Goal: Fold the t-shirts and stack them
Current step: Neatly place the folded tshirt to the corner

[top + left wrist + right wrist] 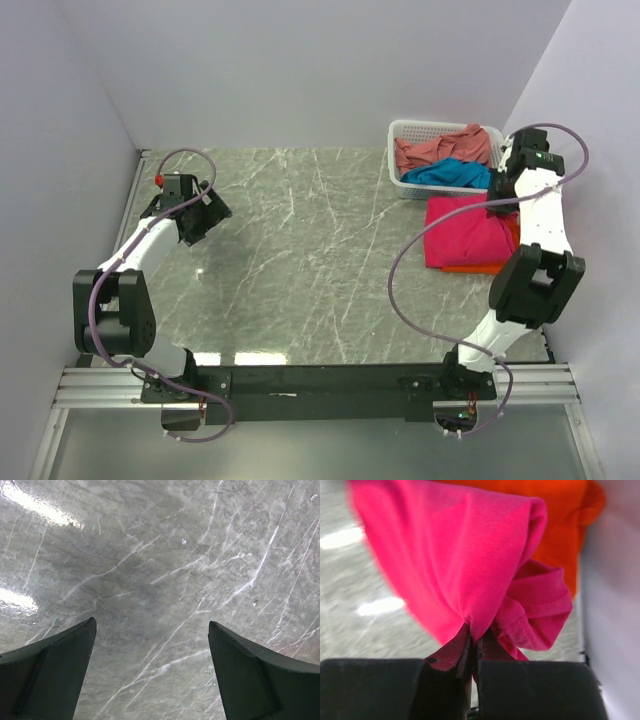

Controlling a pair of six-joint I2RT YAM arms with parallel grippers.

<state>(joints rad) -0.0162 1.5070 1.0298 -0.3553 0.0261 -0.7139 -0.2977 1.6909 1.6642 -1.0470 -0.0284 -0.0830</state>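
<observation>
- The right tool (472, 652) is pinching a bunched edge of the magenta-pink t-shirt (462, 235), its jaws pressed tight on the cloth.
- That shirt is lying just in front of the white basket (408, 186), resting on the bright orange t-shirt (478, 267), which is peeking out beneath it.
- The teal-blue t-shirt (455, 175) and the dusty salmon-pink t-shirt (440, 148) are sitting crumpled inside the basket.
- The left tool (150, 630) is hanging with its fingers spread wide over the marbled surface (300, 250), well apart from the basket.
</observation>
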